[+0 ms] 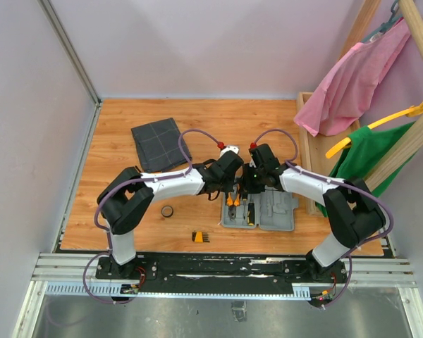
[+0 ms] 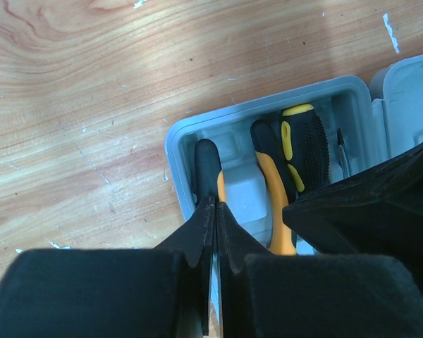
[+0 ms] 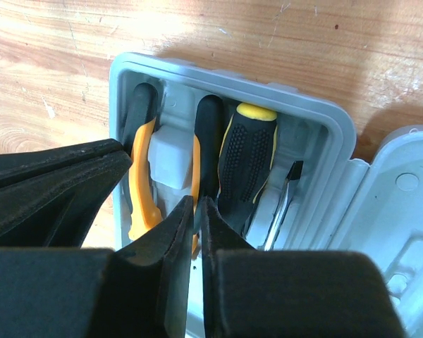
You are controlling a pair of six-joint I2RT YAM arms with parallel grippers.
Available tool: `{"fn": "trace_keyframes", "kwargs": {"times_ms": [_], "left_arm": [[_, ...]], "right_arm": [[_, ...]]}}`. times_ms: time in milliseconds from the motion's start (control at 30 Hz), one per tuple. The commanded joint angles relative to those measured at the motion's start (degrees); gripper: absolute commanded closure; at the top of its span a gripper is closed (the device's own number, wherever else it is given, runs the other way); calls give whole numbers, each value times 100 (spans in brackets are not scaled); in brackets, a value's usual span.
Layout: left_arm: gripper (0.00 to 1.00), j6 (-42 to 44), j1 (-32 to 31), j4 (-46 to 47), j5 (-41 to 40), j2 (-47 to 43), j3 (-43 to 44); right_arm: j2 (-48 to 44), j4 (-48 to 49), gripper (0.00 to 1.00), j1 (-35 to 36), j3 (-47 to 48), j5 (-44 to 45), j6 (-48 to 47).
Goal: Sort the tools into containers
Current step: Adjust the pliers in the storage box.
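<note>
As both arms (image 1: 173,184) (image 1: 307,182) arch inward — above case (image 1: 279,210).

Left hand (image 2: 213,202), right hand (image 3: 196,201), both closed.

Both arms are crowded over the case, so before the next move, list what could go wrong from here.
1. The left gripper and right gripper sit shut, side by side over the pliers. If either moves sideways, it could bump the other.
2. A push on one handle might lever the pliers out of their moulded seat, or slide the case.
</note>
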Motion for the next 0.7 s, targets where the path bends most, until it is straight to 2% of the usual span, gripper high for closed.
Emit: {"fn": "trace_keyframes", "kwargs": {"times_ms": [0, 300, 667], "left_arm": [[96, 185, 28, -1096, -78, 460, -182], [99, 294, 25, -1411, 34, 895, -35], [100, 350, 24, -1655, 69, 1292, 40]], "right_arm": [[289, -162, 91, 82, 64, 139, -48], [355, -250, 92, 88, 78, 242, -53], [647, -452, 94, 150, 224, 442, -84]]}}
